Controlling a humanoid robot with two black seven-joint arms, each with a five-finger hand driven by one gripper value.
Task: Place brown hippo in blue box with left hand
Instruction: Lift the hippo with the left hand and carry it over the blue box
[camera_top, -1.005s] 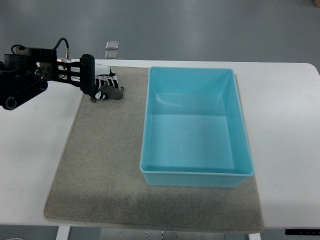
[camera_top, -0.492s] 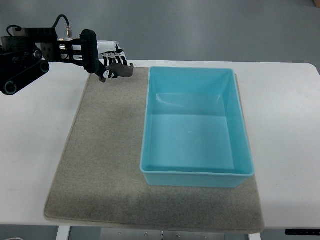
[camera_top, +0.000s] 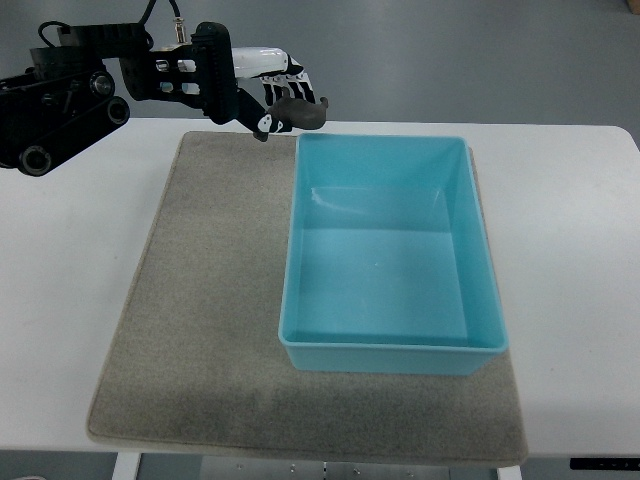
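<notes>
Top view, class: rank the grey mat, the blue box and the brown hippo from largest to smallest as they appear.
1. Grey mat
2. Blue box
3. Brown hippo, held raised in the left hand, so nearness enlarges it slightly; still clearly smallest.

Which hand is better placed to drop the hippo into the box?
Left. The left hand already grips the brown hippo just beyond the blue box's far left corner. No right arm shows in the top view.
</notes>
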